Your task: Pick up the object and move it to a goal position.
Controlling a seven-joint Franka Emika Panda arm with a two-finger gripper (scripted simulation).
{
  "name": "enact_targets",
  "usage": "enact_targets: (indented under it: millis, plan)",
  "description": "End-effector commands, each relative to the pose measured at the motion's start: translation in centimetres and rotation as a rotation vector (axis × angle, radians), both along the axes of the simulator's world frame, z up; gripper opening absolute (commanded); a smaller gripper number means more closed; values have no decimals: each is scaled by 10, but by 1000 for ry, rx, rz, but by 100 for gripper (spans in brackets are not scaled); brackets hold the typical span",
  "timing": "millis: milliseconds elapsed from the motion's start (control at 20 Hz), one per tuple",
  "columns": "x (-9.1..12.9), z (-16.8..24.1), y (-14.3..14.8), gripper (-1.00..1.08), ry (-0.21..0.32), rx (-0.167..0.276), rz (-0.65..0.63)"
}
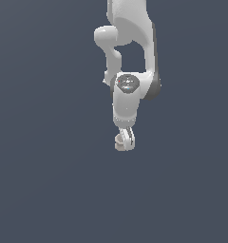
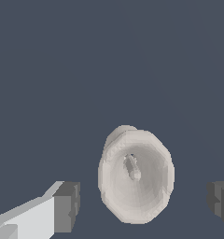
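Flat slate-blue ground [image 1: 44, 190] fills both views, unmarked, with no edge or seam to tell a bench from a floor.

White arm [image 1: 132, 47] comes down from the top of the exterior view, a little to the exterior view's right of centre. Grey band on the joint housing, a round dark cap [image 1: 127, 83] facing the camera on the wrist.

Gripper [image 1: 125, 140] points straight down at the low end of the arm. In the wrist view its two fingers stand wide apart: one white finger with a dark grey pad [image 2: 66, 207] on one side, the other pad [image 2: 220, 200] only partly in the picture at the opposite edge. Neither pad touches anything; there is clear ground between each pad and the object.

Object [image 2: 136, 175]: small beige-grey cup-like piece with a flared round rim, its hollow facing the wrist camera, a darker slot at the centre. It sits between the two fingers, nearer the white one, touching neither. In the exterior view it shows as a pale lump [image 1: 119, 141] just at the fingertips, partly hidden behind them; whether it rests on the ground there I cannot tell.
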State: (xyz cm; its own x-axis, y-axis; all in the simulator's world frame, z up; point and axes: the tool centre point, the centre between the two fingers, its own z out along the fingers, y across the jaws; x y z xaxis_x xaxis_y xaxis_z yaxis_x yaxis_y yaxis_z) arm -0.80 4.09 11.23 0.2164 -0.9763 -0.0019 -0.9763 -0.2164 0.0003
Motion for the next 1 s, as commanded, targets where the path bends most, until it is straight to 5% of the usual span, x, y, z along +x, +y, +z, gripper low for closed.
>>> enact_targets:
  millis: [0,950]
  plan:
    - [0,-1,1,100,0,-1,-24]
    - [-1,-47,1,100,-1,-2,-40]
